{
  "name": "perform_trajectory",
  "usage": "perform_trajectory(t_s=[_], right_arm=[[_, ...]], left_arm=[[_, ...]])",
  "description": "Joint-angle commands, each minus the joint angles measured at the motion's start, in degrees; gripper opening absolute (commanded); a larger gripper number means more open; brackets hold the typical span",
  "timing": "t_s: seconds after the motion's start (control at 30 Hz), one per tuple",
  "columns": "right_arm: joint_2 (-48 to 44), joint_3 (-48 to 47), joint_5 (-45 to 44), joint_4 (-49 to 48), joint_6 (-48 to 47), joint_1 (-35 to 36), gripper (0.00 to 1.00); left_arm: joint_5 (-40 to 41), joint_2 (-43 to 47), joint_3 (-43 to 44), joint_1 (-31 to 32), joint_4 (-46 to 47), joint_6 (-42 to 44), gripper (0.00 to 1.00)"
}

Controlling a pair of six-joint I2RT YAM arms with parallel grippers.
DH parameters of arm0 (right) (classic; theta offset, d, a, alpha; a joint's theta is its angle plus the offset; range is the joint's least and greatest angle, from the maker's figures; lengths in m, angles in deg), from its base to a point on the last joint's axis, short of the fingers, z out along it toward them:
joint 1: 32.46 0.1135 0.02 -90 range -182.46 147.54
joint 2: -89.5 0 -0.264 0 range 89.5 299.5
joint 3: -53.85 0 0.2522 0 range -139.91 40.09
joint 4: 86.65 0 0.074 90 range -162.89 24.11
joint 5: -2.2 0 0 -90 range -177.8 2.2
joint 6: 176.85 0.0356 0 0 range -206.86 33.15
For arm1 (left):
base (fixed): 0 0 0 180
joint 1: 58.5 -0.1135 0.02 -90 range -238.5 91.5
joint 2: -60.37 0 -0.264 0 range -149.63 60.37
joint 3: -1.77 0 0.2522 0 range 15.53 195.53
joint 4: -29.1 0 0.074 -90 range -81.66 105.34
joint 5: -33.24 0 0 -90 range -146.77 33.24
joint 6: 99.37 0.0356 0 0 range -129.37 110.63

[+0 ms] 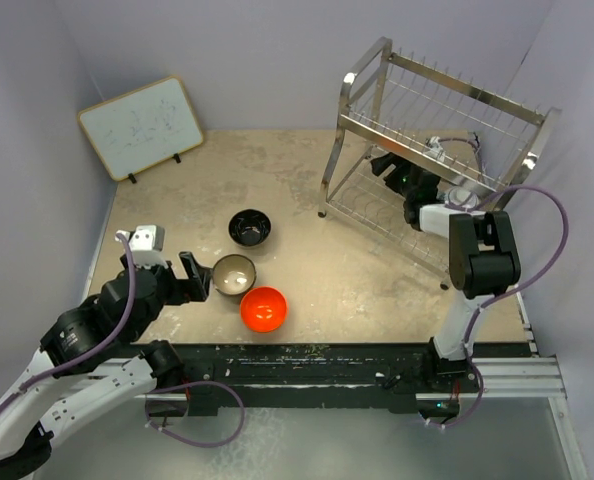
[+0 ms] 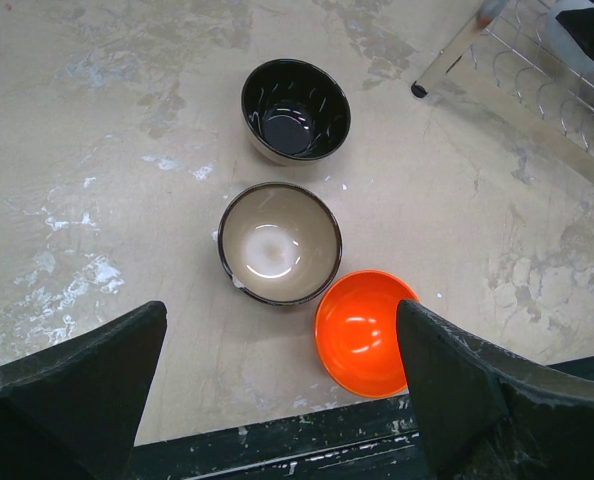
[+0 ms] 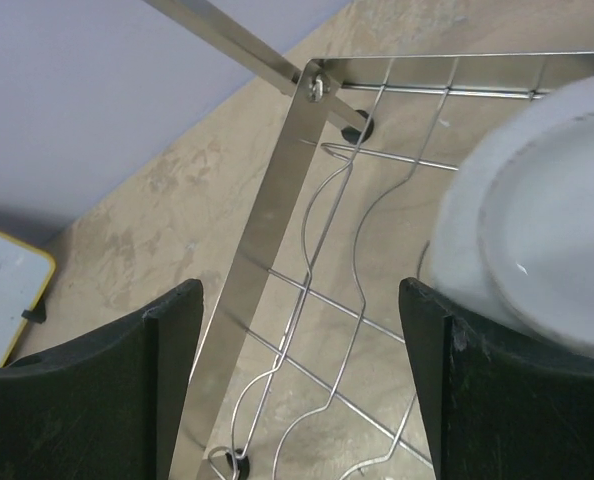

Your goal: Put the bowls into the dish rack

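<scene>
silver wire fills the right wrist view: the dish rack (image 3: 277, 215), its lower grid right under the right jaws, which stand wide apart with nothing between them. past the finger (image 3: 477, 420) on the right of that view sits the white bowl (image 3: 542, 230), up on the wires and outside the gap. whether it touches that finger, i cannot tell. from above, the right arm (image 1: 482, 255) reaches in beneath the rack's upper tier, wrist well inside the frame, and the rack stands at the far right of the surface (image 1: 357, 270).

over to the left now: the left arm (image 1: 97, 320) hovers high at the near-left edge, left jaws wide open too, holding nothing, pointed across at three bowls out on the surface. tan bowl (image 2: 280, 243), pale inside with a dark rim, is the nearest, lined up with the gap between the two fingers (image 2: 87, 380) but ahead of their tips. orange bowl (image 2: 365, 332) sits just beside it on the right, rims about touching, close to the dark strip along the near edge. black bowl (image 2: 295, 110) lies further out, a small gap from the tan one. all three are upright, mouths up, well apart from the rack. whiteboard (image 1: 142, 127) stands in the far-left corner.
</scene>
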Motion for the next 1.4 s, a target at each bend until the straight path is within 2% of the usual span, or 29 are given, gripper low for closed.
perform_trajectory(t_s=[0.0, 0.1, 0.37, 0.47, 0.63, 0.77, 1.23, 1.37], right_arm=[[3.1, -2.8, 3.2, -7.34, -0.4, 0.12, 0.8], [3.68, -1.94, 1.17, -7.21, -0.01, 0.12, 0.8], [-2.04, 5.15, -12.81, -1.87, 2.05, 0.12, 0.81], [-2.81, 5.38, -13.65, -0.1, 3.22, -0.01, 0.81], [-2.57, 4.17, -5.57, -3.16, -3.1, 0.03, 0.81], [-2.46, 3.06, 2.87, -1.55, -5.51, 0.13, 0.82], [-11.89, 10.65, 17.03, -1.72, -7.79, 5.61, 0.82], [-13.99, 14.98, 22.6, -5.05, -5.78, 7.93, 0.82]], left_arm=[[0.64, -1.2, -0.05, 0.07, 1.45, 0.15, 0.99], [0.74, -1.46, -0.07, 0.05, 1.48, 0.16, 0.99], [0.78, -2.19, -0.12, 0.11, 1.56, 0.26, 0.99], [0.72, -2.05, -0.05, 0.09, 1.56, 0.24, 0.99], [0.75, -1.7, -0.05, 0.11, 1.57, 0.24, 0.99], [0.77, -1.37, -0.05, 0.11, 1.57, 0.11, 0.99], [0.56, -0.71, -0.16, 0.08, 1.74, 0.16, 0.99], [0.53, -0.3, -0.15, 0.11, 1.75, 0.11, 0.99]])
